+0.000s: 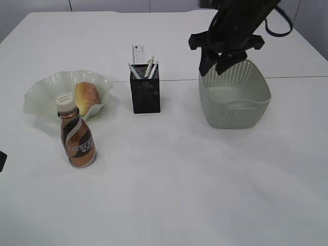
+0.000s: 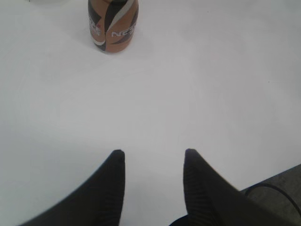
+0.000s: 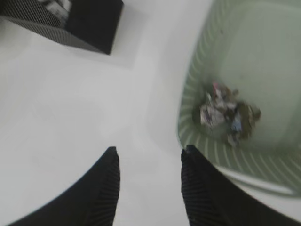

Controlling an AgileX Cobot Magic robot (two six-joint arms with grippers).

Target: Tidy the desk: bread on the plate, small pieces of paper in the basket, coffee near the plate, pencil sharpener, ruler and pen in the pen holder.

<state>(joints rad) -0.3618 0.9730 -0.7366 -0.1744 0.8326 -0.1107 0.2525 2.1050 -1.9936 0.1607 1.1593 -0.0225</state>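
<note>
A: Green basket (image 3: 263,70) holds the paper scraps (image 3: 225,115), at 2 o'clock of the right end effector (image 3: 149,155)?
B: Yes. It hangs half-open, empty, over the rim; left end effector (image 2: 154,157) likewise, coffee (image 2: 113,26) at 11.

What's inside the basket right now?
The right wrist view shows a small clump of crumpled paper scraps on the floor of the basket. The near wall covers the corner beneath it, and from outside the wall hides the scraps.

exterior: slanted down over white desk (image 1: 169,195) | wrists: close, downward | shared: pale green perforated plastic basket (image 1: 241,110), right wrist
</note>
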